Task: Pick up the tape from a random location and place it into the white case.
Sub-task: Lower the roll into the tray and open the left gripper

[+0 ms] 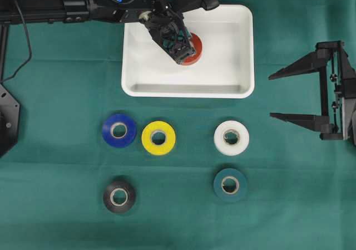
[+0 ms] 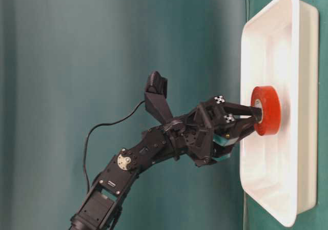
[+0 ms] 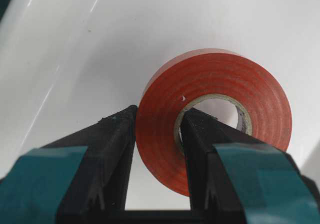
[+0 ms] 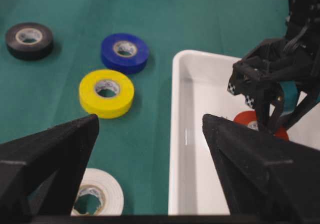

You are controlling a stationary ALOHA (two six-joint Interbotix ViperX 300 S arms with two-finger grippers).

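Note:
A red tape roll (image 1: 196, 48) is inside the white case (image 1: 228, 72), near its middle. My left gripper (image 1: 188, 54) is shut on it. In the left wrist view one finger presses the roll's outer face and the other sits in its core, with the left gripper (image 3: 159, 115) pinching the red tape (image 3: 220, 79) over the case floor (image 3: 75, 44). I cannot tell whether the roll touches the floor. From table level the tape (image 2: 266, 109) is close to the case (image 2: 287, 15). My right gripper (image 1: 272, 96) hangs open and holds nothing, right of the case.
Five more tape rolls lie on the green cloth in front of the case: blue (image 1: 119, 130), yellow (image 1: 158, 137), white (image 1: 231, 137), dark teal (image 1: 230, 185) and black (image 1: 119, 196). The left arm reaches in over the case's back rim.

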